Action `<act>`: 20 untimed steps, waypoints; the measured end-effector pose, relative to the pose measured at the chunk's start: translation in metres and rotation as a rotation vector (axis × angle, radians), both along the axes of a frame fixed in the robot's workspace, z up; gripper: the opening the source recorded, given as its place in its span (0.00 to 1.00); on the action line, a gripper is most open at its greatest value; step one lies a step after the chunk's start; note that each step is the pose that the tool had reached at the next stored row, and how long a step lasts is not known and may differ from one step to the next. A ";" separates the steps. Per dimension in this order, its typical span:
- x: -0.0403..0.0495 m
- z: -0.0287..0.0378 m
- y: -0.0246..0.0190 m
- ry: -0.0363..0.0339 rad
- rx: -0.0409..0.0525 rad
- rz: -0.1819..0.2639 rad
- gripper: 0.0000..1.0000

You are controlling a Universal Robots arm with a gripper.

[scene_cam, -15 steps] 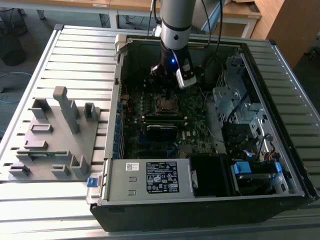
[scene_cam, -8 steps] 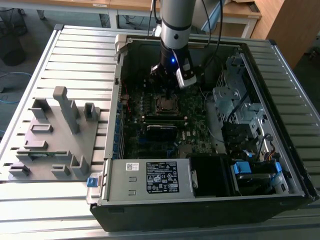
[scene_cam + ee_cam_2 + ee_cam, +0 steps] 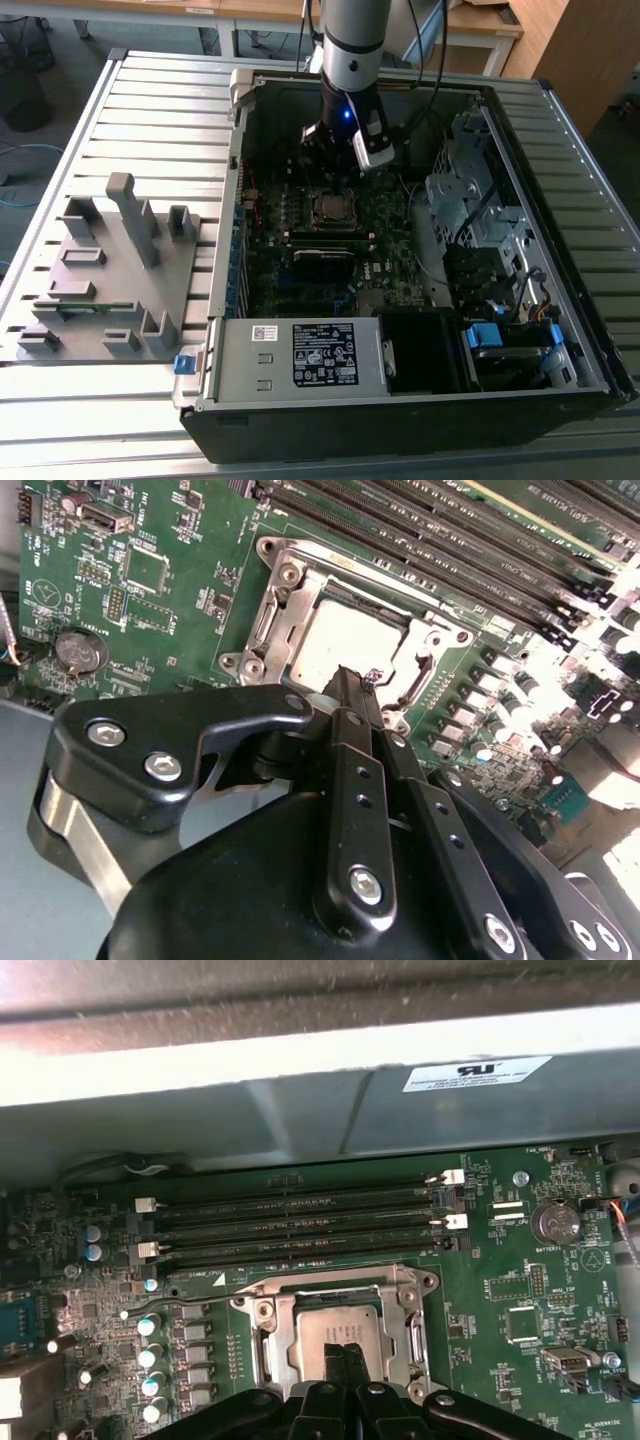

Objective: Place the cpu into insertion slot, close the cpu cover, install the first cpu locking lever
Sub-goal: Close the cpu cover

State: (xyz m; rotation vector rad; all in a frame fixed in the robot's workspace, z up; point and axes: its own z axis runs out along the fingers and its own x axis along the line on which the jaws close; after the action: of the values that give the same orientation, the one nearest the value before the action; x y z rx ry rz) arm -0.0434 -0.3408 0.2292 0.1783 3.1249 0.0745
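Observation:
The cpu (image 3: 335,1328) lies flat in the insertion slot (image 3: 331,208) on the green motherboard, its dull silver top (image 3: 345,640) facing up. The cpu cover (image 3: 268,1332), a silvery frame with a square window, lies down around the chip in both wrist views. A thin wire lever (image 3: 190,1305) runs off one corner of the socket. My gripper (image 3: 345,1355) hangs just above the socket's edge with its black fingertips (image 3: 350,680) pressed together and nothing visible between them. In the exterior view the gripper (image 3: 337,183) sits inside the open computer case, right over the socket.
Long black memory slots (image 3: 300,1225) run beside the socket, under the case wall (image 3: 300,1110). Capacitors (image 3: 150,1355) and a coin battery (image 3: 555,1222) flank it. A drive cage (image 3: 470,190) and a power supply (image 3: 300,355) fill the case. A grey fixture tray (image 3: 110,270) lies outside, at the exterior view's left.

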 end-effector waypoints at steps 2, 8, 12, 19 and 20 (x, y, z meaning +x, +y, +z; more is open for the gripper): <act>0.0000 0.0018 0.0000 0.0000 0.0000 0.000 0.10; 0.0000 0.0079 0.0000 0.0000 0.0000 0.000 0.10; 0.0000 0.0087 0.0001 -0.0002 0.0004 0.000 0.10; -0.0017 0.0090 0.0000 0.0000 0.0000 0.000 0.10; -0.0027 0.0089 0.0000 0.0000 0.0001 0.000 0.10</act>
State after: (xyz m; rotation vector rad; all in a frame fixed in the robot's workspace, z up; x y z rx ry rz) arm -0.0460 -0.3408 0.2381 0.1783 3.1249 0.0746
